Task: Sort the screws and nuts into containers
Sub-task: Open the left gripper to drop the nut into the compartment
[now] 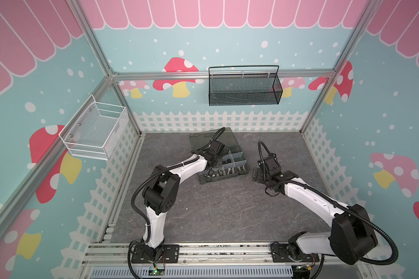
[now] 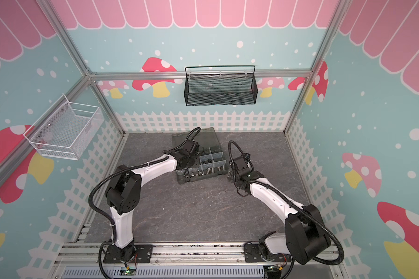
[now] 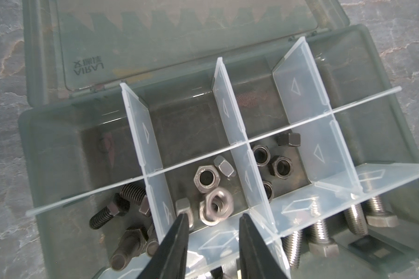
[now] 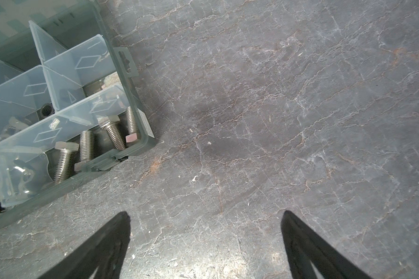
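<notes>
The dark organiser box (image 1: 237,172) (image 2: 218,174) lies open at the table's back middle, its containers (image 3: 230,113) split by translucent dividers. One compartment holds black screws (image 3: 121,207). The one beside it holds silver nuts (image 3: 206,178), and the one after that black nuts (image 3: 279,166). Long silver hex screws (image 3: 324,232) (image 4: 87,147) lie in the front row. My left gripper (image 3: 214,216) (image 1: 214,164) hangs open over the silver nuts, with one blurred nut (image 3: 219,203) just beyond its tips and nothing between them. My right gripper (image 4: 205,215) (image 1: 257,174) stands wide open over bare table, right of the box.
The box's hinged lid (image 3: 179,36) lies flat behind it. A black mesh basket (image 1: 244,89) hangs on the back wall and a white wire basket (image 1: 94,130) on the left wall. Grey stone tabletop (image 1: 215,212) stretches in front of the box.
</notes>
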